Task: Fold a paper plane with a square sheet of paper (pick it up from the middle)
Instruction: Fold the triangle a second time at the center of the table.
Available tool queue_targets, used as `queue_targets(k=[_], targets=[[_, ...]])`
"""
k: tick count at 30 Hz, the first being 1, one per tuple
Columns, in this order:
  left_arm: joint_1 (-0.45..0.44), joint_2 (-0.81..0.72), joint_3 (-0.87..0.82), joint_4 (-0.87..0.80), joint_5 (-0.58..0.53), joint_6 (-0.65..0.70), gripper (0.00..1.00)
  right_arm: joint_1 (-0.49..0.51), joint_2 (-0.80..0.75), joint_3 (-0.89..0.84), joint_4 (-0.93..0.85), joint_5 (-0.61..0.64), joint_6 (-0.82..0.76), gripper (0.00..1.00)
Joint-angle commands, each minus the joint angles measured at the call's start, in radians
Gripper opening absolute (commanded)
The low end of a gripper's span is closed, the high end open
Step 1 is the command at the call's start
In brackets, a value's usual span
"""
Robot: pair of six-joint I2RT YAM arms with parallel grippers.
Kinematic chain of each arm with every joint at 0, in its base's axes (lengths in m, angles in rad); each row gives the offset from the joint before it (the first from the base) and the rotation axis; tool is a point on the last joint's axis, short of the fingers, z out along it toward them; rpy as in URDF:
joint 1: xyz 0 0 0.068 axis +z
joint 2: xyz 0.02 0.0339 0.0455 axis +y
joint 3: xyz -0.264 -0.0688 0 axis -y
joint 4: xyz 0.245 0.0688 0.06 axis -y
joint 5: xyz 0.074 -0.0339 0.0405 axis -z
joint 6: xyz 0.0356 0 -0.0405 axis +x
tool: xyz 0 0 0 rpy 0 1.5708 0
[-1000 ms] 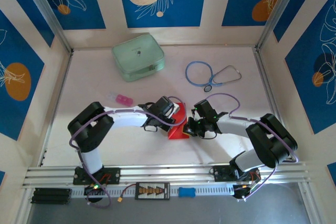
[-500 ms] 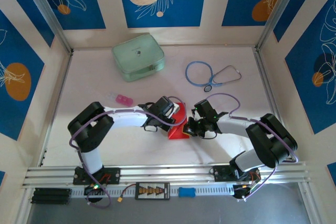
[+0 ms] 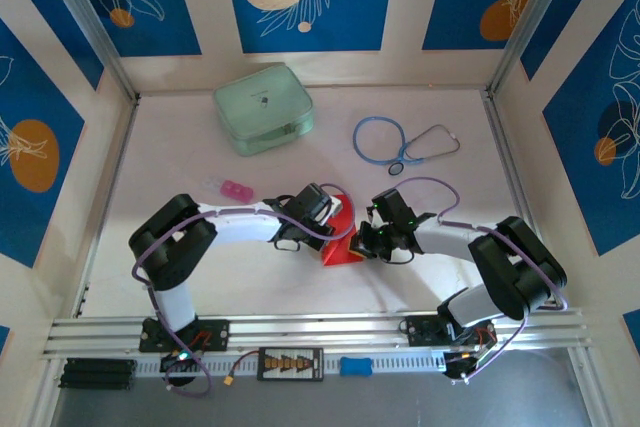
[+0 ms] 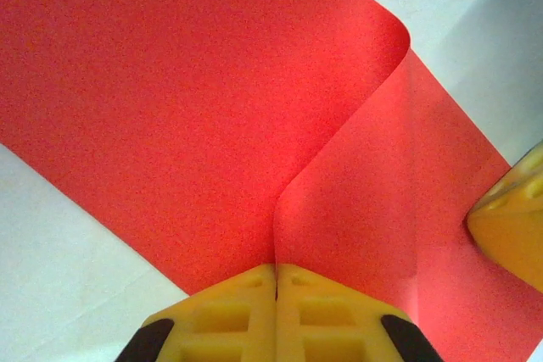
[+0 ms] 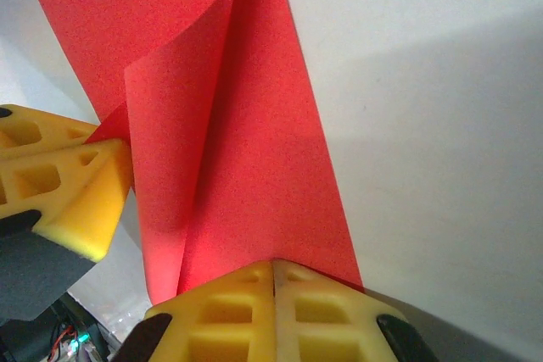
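Observation:
The square sheet of paper (image 3: 343,209) is bright red and lies at the table's middle, between my two grippers. In the left wrist view one half of the paper (image 4: 195,99) curls up and over the other. A raised ridge of it runs straight into my left gripper (image 4: 276,270), whose yellow fingers are shut on it. My right gripper (image 5: 273,270) is shut too, its tips set on the near edge of the flat part of the paper (image 5: 263,175). From above, the left gripper (image 3: 336,223) and right gripper (image 3: 361,243) nearly touch over the sheet.
A pale green case (image 3: 263,107) sits at the back left and a blue stethoscope (image 3: 400,142) at the back right. A small pink object (image 3: 235,190) lies just behind the left arm. The white table (image 3: 440,187) is walled on three sides.

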Motion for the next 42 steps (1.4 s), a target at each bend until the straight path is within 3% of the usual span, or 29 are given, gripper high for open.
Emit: queue_targets(k=[1,9,22,28,42], targets=[[0.012,0.021,-0.008,-0.017,0.007,-0.015,0.0,-0.007,-0.016,-0.03,0.004,-0.022,0.008,0.03],[0.013,0.017,-0.011,-0.011,0.008,-0.016,0.0,-0.026,-0.054,-0.03,0.106,-0.087,0.046,0.01],[0.012,0.018,-0.017,0.001,0.009,-0.021,0.0,-0.021,0.068,0.039,0.286,-0.172,0.105,0.0],[0.012,0.021,-0.014,-0.003,0.011,-0.02,0.0,-0.012,0.139,0.067,0.306,-0.178,0.111,0.0],[0.014,0.02,-0.019,-0.014,0.006,-0.009,0.0,-0.015,0.195,-0.046,0.355,-0.139,0.129,0.0]])
